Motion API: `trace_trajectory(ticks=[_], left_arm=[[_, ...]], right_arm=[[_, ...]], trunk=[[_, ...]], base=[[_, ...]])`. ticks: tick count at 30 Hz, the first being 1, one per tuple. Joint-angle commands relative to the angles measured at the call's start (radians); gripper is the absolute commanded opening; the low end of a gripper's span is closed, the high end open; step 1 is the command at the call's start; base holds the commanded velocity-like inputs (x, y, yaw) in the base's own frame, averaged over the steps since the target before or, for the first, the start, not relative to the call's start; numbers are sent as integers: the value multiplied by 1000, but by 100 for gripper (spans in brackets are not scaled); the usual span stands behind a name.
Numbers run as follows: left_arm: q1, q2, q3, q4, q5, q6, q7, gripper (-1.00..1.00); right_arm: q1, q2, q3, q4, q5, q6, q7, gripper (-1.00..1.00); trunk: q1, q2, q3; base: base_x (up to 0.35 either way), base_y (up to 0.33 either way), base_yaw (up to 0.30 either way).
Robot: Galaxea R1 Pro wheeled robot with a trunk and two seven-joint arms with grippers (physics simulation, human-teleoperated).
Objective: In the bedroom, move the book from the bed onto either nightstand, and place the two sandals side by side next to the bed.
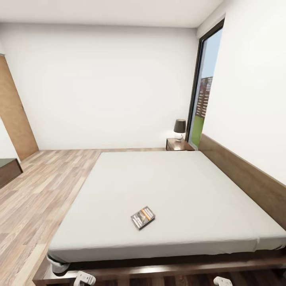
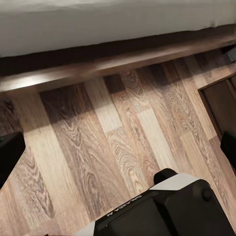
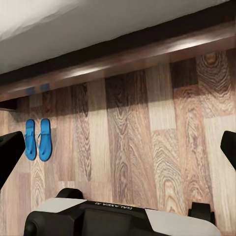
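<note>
book point(image 1: 143, 217) flat on bed point(image 1: 167, 190), sandals point(image 3: 38, 139) paired on floor point(image 3: 132, 147)

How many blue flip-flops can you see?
2. Both blue sandals lie on the wooden floor next to the bed frame: one sandal and the other sandal side by side, parallel.

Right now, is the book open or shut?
Shut. The book lies flat on the bed, its cover showing.

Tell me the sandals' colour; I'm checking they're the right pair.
Bright blue, straps included. The two sandals show best in the right wrist view, on the wood floor beside the bed.
</note>
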Motion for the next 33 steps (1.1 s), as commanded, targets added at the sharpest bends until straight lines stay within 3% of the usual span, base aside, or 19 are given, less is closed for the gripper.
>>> trace_trajectory(ticks=[1,8,24,33], left_arm=[[0,0,7,0,-11,-6,-1,100],[0,0,7,0,-11,-6,-1,100],[0,-12,9,0,-11,-6,0,100],[0,-12,9,0,-11,-6,0,100]], right_arm=[[0,0,1,1,-10,2,4,100],[0,0,1,1,-10,3,5,100],[0,1,2,-1,-10,4,13,100],[0,1,2,-1,-10,4,13,100]], trunk=[[1,-1,0],[1,-1,0],[1,-1,0],[1,-1,0]], base=[[327,0,0],[293,0,0],[113,-161,0],[35,-37,31]])
